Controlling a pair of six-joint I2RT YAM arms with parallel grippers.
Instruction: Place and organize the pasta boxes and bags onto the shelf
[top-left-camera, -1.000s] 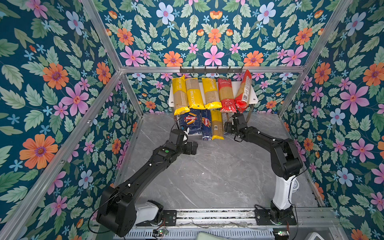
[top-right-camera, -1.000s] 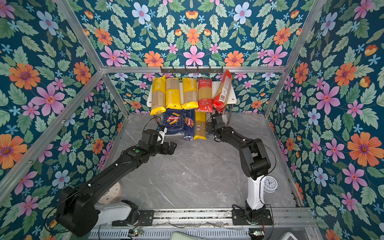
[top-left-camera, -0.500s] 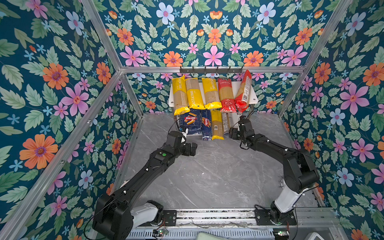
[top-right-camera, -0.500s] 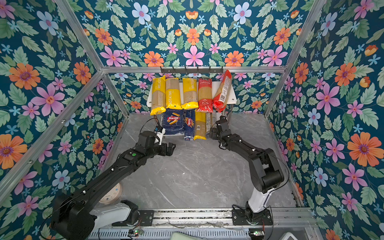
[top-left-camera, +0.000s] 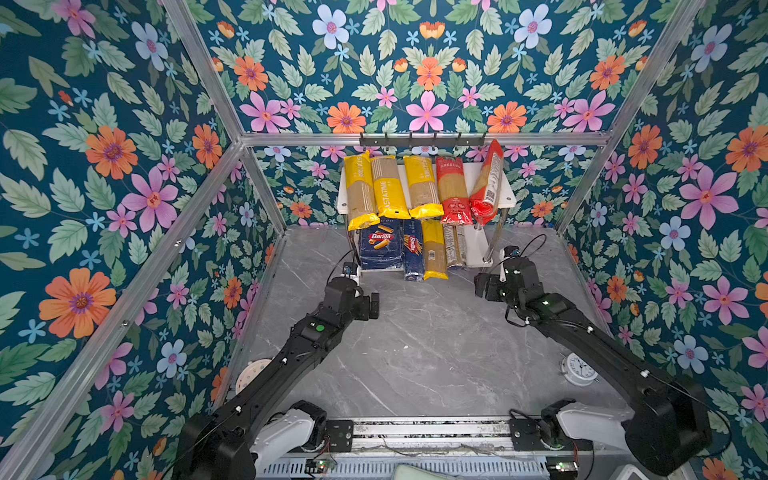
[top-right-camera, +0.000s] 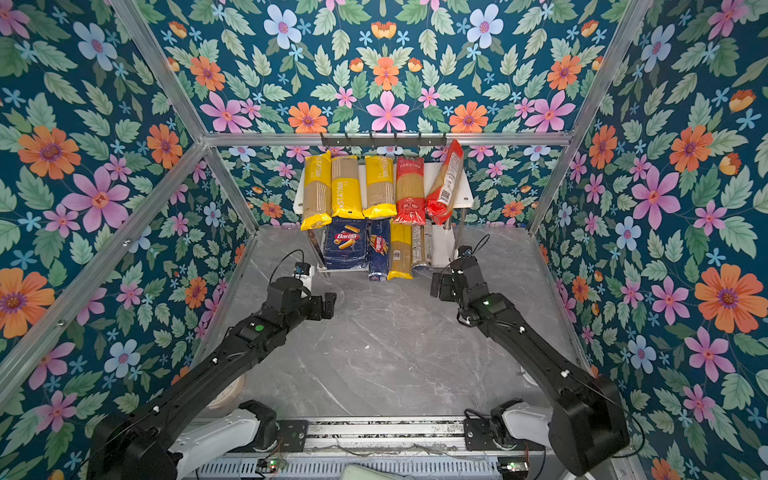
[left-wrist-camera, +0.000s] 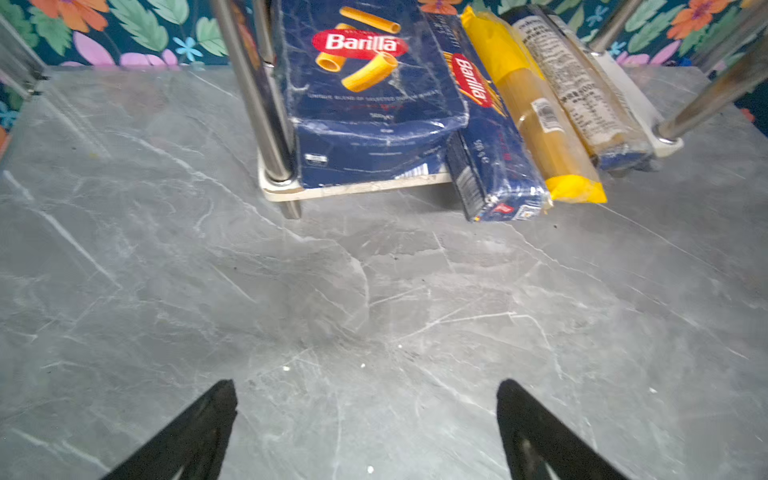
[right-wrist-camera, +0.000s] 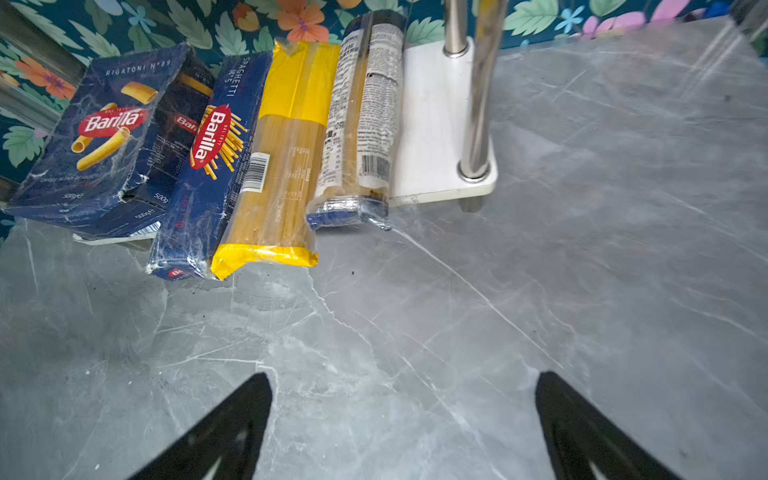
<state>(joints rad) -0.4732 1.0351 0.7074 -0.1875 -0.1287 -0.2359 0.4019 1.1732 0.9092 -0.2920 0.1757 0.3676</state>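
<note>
Upper centre, the pasta boxes (top-left-camera: 380, 245) and bags (top-left-camera: 433, 249) are lying on the shelf (top-left-camera: 477, 249). Left claw (left-wrist-camera: 365, 384) and right claw (right-wrist-camera: 403, 376) are hanging released, empty. Overhanging bags may be slipping off if brushed.

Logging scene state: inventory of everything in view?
table: one, grey marble
shelf: one, white and chrome, back of table
yellow bags: four; three top tier, one lower
red bags: two, top tier right, rightmost tilted
Barilla box: one, dark blue, lower tier left
Barilla spaghetti box: one, dark blue, beside box
clear bag: one, lower tier right
hook rail: one, black, above shelf
clock: one, white, table right
round disc: one, pale, table left, partly hidden
left gripper: open, empty
right gripper: open, empty
</note>
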